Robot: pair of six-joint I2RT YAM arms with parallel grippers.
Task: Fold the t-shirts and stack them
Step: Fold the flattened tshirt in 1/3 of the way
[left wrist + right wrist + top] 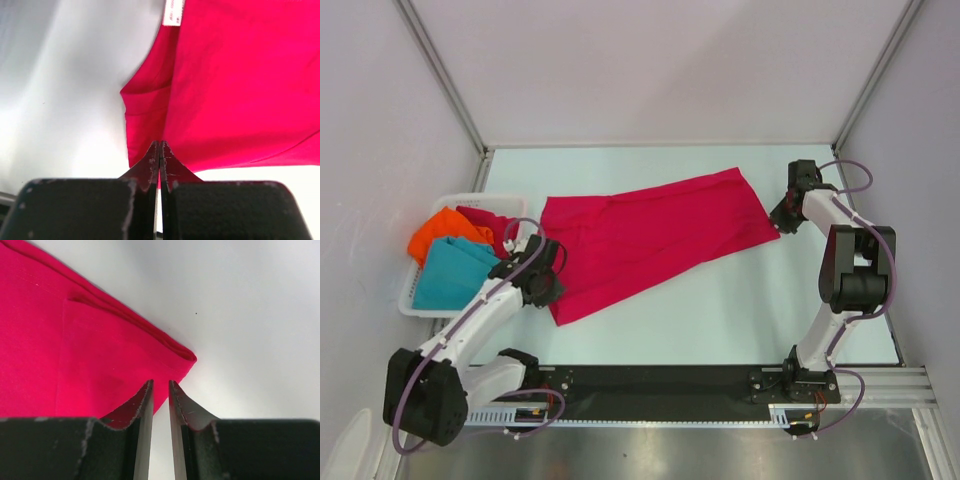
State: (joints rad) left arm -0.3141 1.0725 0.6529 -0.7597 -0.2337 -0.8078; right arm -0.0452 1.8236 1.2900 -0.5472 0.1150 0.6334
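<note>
**Now: 1 crimson tee out on bench, 3 more in basket**

Currently 4 tees in all. 1 crimson tee point(650, 240) lies spread on the bench point(740, 310), folded in half lengthwise and creased, running diagonally from near-left to far-right. A white label point(173, 11) shows on it in the left wrist view.

The other 3 sit bunched in the 1 white basket point(408, 300) at the bench's left edge. The orange tee point(438, 238) is at the far side and the teal tee point(455, 272) is nearer. A 2nd crimson tee point(485, 218) sits at the basket's far-right, mostly covered.

2 arms, 1 at each end of the spread tee. At its left edge, btw basket and cloth, is the left gripper point(160, 145). Its jaws are pressed fully together w/ the tips on the hem, pinching the cloth there.

At the near-right corner is the right gripper point(160, 384). Its jaws stand a narrow gap apart w/ nothing btw them, 1 finger over the cloth and the other over bare bench. Whether its tips touch the cloth, can't tell.
</note>
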